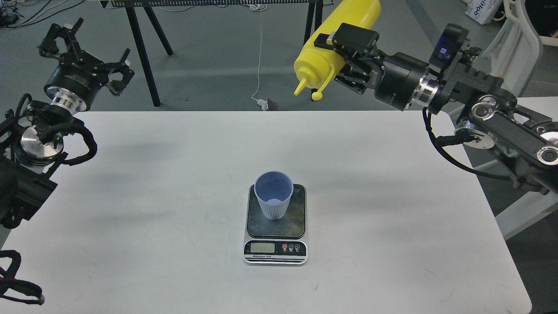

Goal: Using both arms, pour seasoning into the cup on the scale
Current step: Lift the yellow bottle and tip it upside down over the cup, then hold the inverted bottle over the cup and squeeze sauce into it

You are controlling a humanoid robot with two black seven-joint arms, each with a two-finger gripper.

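Observation:
The light blue-grey ribbed cup [273, 194] stands upright on the dark plate of the scale [275, 226] at the table's middle front. My right gripper [348, 50] is shut on the yellow seasoning bottle [333, 41]. It holds the bottle high above the table's far edge, tilted nozzle-down to the left, up and to the right of the cup. The tethered cap hangs loose beside the nozzle. My left gripper [83, 46] is open and empty, raised beyond the table's far left corner.
The white table [174, 174] bears only the scale and cup. Black trestle legs [144, 52] stand behind it. A white chair [510, 87] and a second white table [538, 117] are at the right.

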